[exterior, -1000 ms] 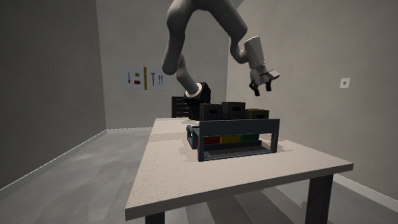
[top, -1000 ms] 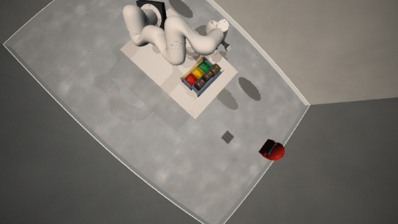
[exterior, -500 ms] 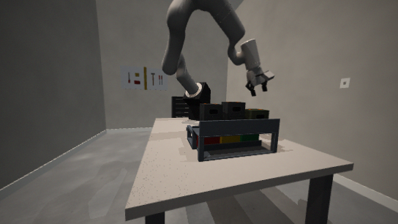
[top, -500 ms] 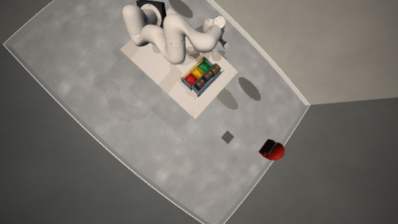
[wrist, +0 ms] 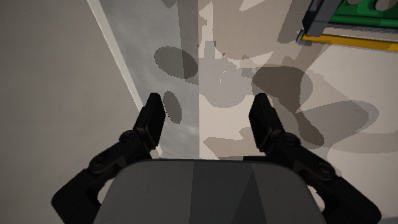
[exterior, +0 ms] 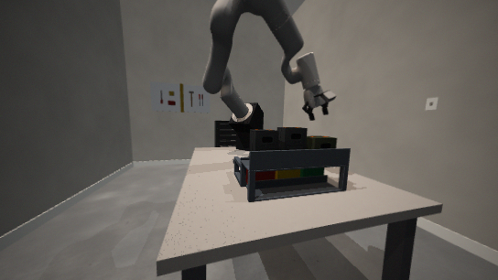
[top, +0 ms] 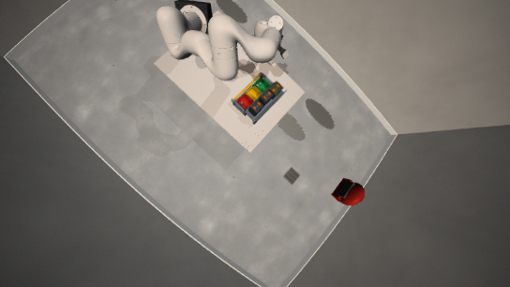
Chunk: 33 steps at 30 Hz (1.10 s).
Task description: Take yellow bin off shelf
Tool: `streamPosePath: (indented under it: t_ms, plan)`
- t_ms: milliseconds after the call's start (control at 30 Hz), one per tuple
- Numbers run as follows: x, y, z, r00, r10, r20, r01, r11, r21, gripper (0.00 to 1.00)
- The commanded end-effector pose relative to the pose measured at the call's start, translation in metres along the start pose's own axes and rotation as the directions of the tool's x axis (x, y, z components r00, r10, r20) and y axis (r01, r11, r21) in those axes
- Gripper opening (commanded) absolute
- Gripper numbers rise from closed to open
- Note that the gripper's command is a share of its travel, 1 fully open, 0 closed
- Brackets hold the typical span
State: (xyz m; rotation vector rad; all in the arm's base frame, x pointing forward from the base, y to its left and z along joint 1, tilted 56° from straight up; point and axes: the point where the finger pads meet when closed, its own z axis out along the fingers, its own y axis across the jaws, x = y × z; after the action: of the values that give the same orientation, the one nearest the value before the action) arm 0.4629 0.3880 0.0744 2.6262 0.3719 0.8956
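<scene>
- Your black two-fingered gripper (exterior: pixel 318 110) hangs in the air above and behind the shelf, its fingers spread fully apart with nothing between them.
- In the wrist view you look down past the fingers at the edge of the pale speckled table top (wrist: pixel 227 100), with grey floor to the left of it.
- The yellow open bin (exterior: pixel 287 174) you are after sits in the lower tier of the dark blue-grey metal shelf (exterior: pixel 297 159), in the middle, between the red open bin (exterior: pixel 264 175) and the green open bin (exterior: pixel 312 172).
- From the top view, the yellow bin (top: pixel 253 93) again shows between red (top: pixel 244 100) and green (top: pixel 262 84).
- Three dark boxes (exterior: pixel 292 137) stand in a row on the shelf's upper tier.
- The wrist view catches only a corner of the shelf at upper right, with a strip of yellow (wrist: pixel 350 42) and some of the green bin (wrist: pixel 367 15).
- The gripper is well apart from the yellow bin and touches nothing.
- The white jointed arm (top: pixel 220 44) arches over the table's back edge.
</scene>
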Motion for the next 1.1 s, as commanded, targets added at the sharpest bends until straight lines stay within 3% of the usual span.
streamPosePath:
  t_ms: [0, 67, 1067]
  plan:
    - [-0.03, -0.001, 0.0, 1.0, -0.002, 0.0, 0.002, 1.0, 0.001, 1.0]
    - [-0.052, -0.002, 0.0, 1.0, -0.002, 0.0, 0.002, 1.0, 0.001, 1.0]
    - [-0.041, -0.002, 0.0, 1.0, -0.003, 0.0, 0.003, 1.0, 0.001, 1.0]
